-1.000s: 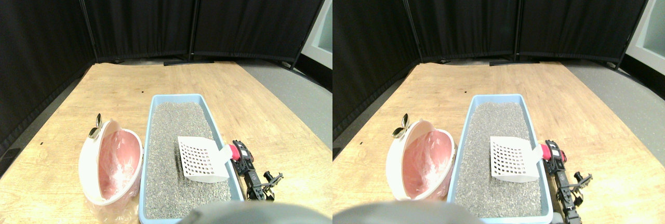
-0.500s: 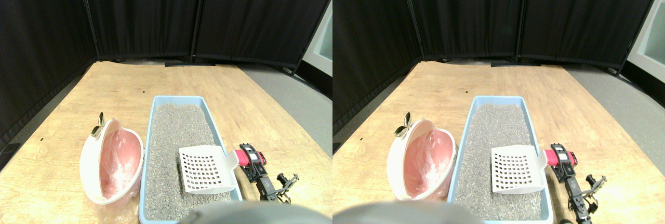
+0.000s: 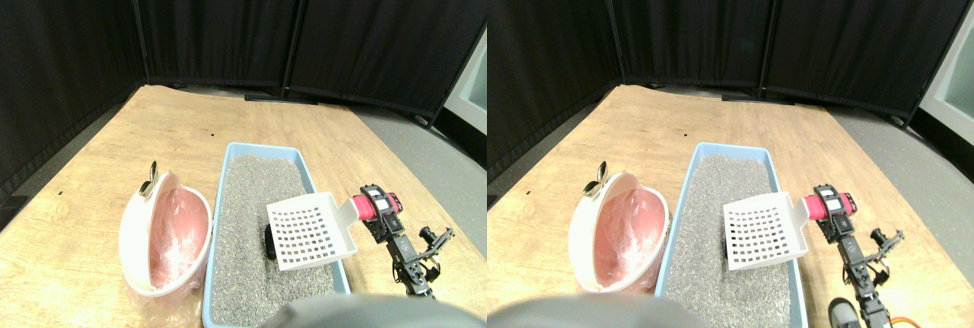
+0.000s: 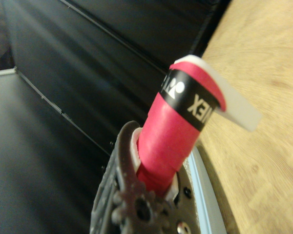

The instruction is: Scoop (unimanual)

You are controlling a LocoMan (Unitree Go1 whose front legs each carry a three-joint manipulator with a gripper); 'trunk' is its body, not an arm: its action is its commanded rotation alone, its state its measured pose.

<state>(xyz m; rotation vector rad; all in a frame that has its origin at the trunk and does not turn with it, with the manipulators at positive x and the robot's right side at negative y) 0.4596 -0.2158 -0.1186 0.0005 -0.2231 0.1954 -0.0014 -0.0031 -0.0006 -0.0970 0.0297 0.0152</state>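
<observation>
Since a second ago the white slotted plastic scoop (image 3: 310, 228) has risen off the grey granular litter (image 3: 259, 191) and tipped its far edge up, while the arm has swung outward to the right; the whole view has also shifted, so part of that change is the camera's. The right pincer (image 3: 378, 208) is closed round the scoop's pink-wrapped handle (image 4: 171, 139), which the wrist view shows seated firmly in the dark jaw frame. The scoop now hangs over the near right part of the light blue rectangular litter tray (image 3: 223, 191), its outer corner above the tray's right rim. A small dark lump (image 3: 269, 242) lies on the litter just beside the scoop's left edge, partly hidden; it may be the thing to be scooped, though the view is too poor to be sure. As I judge it, the step in hand is the lift between passes, and the next move calls for lowering the leading edge into the litter and sliding under that lump. The white oval bin with a pink liner (image 3: 166, 237) stands on the wooden floor (image 3: 190, 115) at the tray's left side, touching or nearly so, ready to receive. The tray's left rim must be cleared on the way; black curtain screens (image 3: 228, 23) stand well back.
</observation>
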